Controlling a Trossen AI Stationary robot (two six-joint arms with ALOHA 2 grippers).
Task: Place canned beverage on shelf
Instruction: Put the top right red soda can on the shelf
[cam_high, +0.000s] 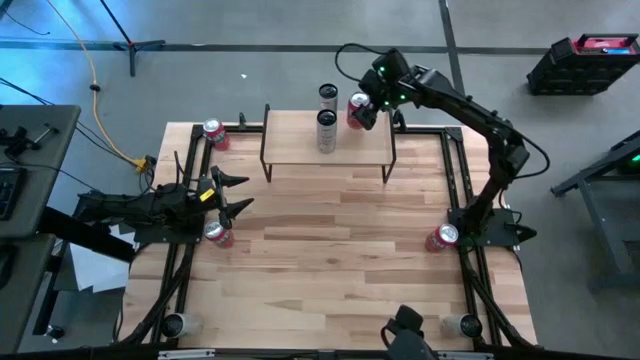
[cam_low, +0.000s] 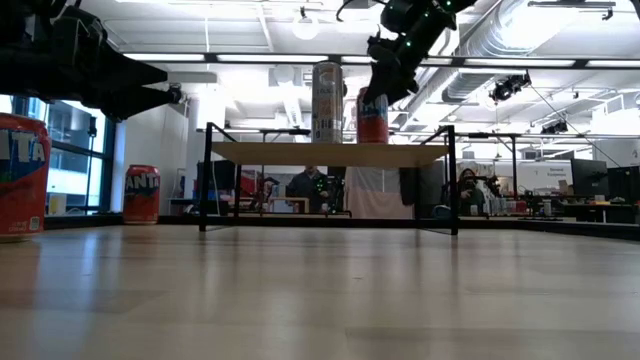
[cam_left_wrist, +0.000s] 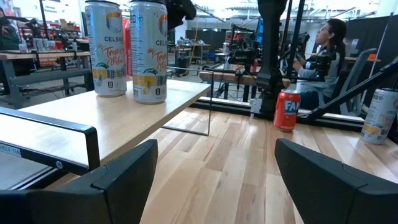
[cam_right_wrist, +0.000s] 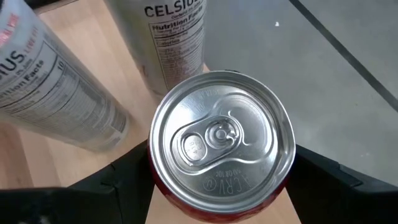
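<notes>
The shelf (cam_high: 300, 148), a light plank on thin black legs, stands at the table's far middle. Two tall silver Celsius cans (cam_high: 326, 130) (cam_high: 327, 97) stand upright on it; they also show in the left wrist view (cam_left_wrist: 148, 50). My right gripper (cam_high: 366, 110) is over the shelf's far right corner, shut on a red can (cam_right_wrist: 221, 140), which shows in the low view (cam_low: 372, 118) to the right of a silver can. My left gripper (cam_high: 240, 194) is open and empty at the table's left, its fingers pointing right across the table, past the shelf's near side. My right gripper pinches the red can's upper side wall (cam_right_wrist: 155, 186) between its two fingers (cam_right_wrist: 124, 177), one on each side, just below the rim. The fingers come from above, pointing down. The can stands upright, its base level with the shelf's plank (cam_low: 330, 152) in the low view.
Red cans stand on the table beside my left gripper (cam_high: 216, 234), at the far left corner (cam_high: 214, 132) and at the right edge (cam_high: 441, 237). Silver cans stand at the near corners (cam_high: 175, 323) (cam_high: 455, 323). A black frame (cam_high: 455, 170) borders the table. People sit beyond it (cam_left_wrist: 326, 43).
</notes>
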